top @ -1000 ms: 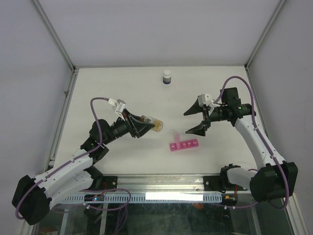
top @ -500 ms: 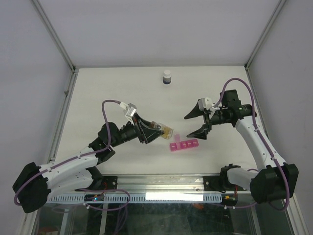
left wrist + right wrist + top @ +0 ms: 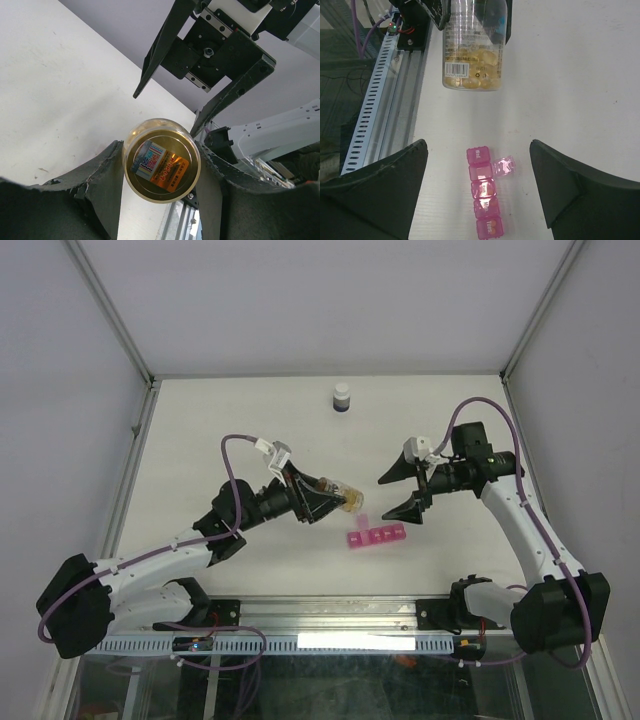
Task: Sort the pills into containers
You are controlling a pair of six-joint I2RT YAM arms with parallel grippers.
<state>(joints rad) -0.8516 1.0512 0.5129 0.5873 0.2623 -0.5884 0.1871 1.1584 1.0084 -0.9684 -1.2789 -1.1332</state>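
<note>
My left gripper (image 3: pixel 335 502) is shut on a small clear bottle (image 3: pixel 346 503), held on its side just up and left of the pink pill organiser (image 3: pixel 377 536). The left wrist view shows the bottle's gold lid between the fingers. In the right wrist view the yellow-orange pills (image 3: pixel 472 76) fill the bottle's lower end, beyond the organiser (image 3: pixel 482 192). One organiser lid (image 3: pixel 502 166) is flipped open; orange pills show through three shut lids. My right gripper (image 3: pixel 405 490) is open and empty, above the organiser's right end (image 3: pixel 480 185).
A dark bottle with a white cap (image 3: pixel 342 397) stands at the back of the table. A metal rail (image 3: pixel 330 612) runs along the near edge, also in the right wrist view (image 3: pixel 380 100). Frame posts stand at the back corners.
My left arm has carried the bottle to the right, from mid-table up to the organiser's left end. My right gripper has stayed almost still and open.
</note>
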